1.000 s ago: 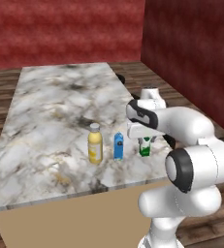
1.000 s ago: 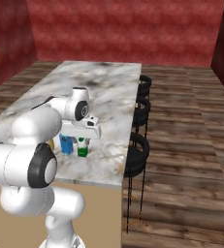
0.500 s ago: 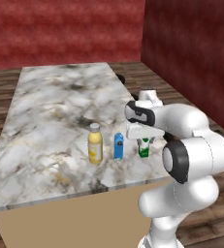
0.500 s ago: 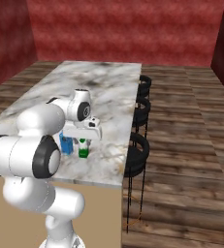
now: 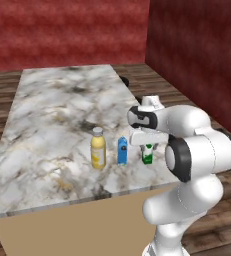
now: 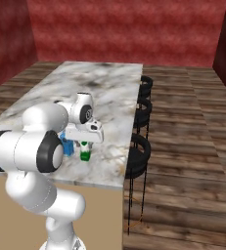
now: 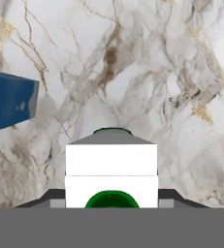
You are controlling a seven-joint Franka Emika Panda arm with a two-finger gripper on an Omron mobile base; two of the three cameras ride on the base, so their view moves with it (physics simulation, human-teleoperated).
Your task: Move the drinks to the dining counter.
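All three drinks stand near the front edge of the dining counter [image 5: 52, 110] [image 6: 109, 88] [image 7: 147, 72]. From left to right they are a yellow bottle [image 5: 98, 149] with a white cap, a slim blue carton [image 5: 122, 151] [image 6: 67, 146] [image 7: 9, 100], and a small green-and-white carton [image 5: 147, 157] [image 6: 85, 155] [image 7: 111, 160]. My gripper [image 5: 147, 147] [image 6: 85, 144] [image 7: 111, 198] comes straight down over the green-and-white carton. Its fingers press the carton's two sides, and the carton's base rests on the marble. In the right base view my arm hides the yellow bottle.
Three black stools [image 6: 143, 88] [image 6: 136, 152] line the counter's right side. Wooden floor [image 6: 183, 146] surrounds the island, with red walls [image 5: 67, 30] behind. The far half of the marble top is bare.
The gripper stays on the green-and-white carton and has moved with it a little toward the counter's front edge. The whole arm has shifted slightly. The bottle and the blue carton have not moved.
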